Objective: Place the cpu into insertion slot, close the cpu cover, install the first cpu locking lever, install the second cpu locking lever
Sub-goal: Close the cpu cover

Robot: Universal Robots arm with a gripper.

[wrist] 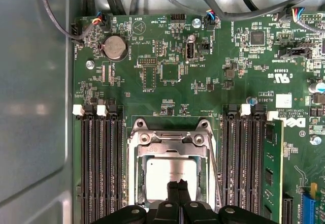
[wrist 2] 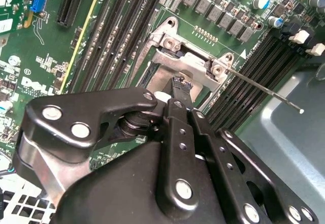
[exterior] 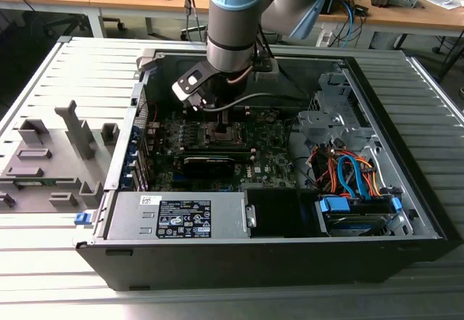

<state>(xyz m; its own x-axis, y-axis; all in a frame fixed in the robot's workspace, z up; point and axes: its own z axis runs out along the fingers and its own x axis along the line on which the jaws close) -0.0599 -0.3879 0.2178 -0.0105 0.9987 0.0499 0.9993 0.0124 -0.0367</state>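
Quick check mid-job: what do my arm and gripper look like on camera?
The arm is silver-grey tubing with light-blue joint caps; a grey cable loops off its wrist. The gripper is black, with linked bars, silver rivets and two narrow fingers.

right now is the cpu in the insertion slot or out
In: the cpu lies flat inside the insertion slot, first wrist view.

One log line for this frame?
cpu seated | cpu cover down over it | gripper shut, tips at cpu face | locking lever unlatched
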